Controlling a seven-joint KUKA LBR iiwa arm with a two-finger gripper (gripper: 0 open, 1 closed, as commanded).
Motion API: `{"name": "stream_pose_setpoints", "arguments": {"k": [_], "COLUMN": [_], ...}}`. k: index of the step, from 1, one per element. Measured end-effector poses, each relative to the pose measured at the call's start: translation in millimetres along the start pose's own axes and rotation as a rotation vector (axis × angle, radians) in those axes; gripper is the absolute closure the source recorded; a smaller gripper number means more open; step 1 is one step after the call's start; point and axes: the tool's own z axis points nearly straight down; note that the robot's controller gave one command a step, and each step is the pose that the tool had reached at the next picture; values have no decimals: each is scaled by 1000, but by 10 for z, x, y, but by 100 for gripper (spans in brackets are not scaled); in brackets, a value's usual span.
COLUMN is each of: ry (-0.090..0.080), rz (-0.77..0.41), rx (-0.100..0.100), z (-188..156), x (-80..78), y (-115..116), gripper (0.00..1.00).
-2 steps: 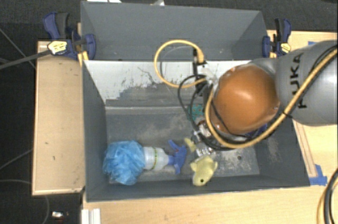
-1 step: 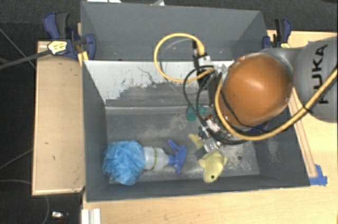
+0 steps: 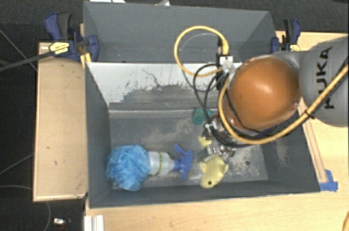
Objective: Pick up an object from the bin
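My gripper (image 3: 219, 143) hangs low over the bin floor, right of the middle, mostly hidden under the arm's orange dome. Just below it lies a pale yellow soft toy-like thing (image 3: 211, 171) near the front wall, and a small yellow bit (image 3: 203, 141) shows at the gripper's left side. Whether the gripper touches the yellow thing I cannot tell. To the left of the yellow thing lies a small blue plastic piece (image 3: 182, 162). A small teal thing (image 3: 199, 115) lies behind the gripper toward the back slope.
At the front left of the bin lies a blue mesh puff (image 3: 126, 166) with a clear-white bottle-like piece (image 3: 158, 163) against its right side. The arm and its cables cover the bin's right part.
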Motion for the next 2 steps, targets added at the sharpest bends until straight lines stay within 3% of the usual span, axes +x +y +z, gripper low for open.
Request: {"name": "stream_pose_setpoints", "arguments": {"k": [1, 2], "ry": [0, -3], "rz": [-364, -500], "rx": [2, 3], "z": [-4, -6], "x": [-313, -292], "y": [-66, -56], "gripper": [100, 100]}}
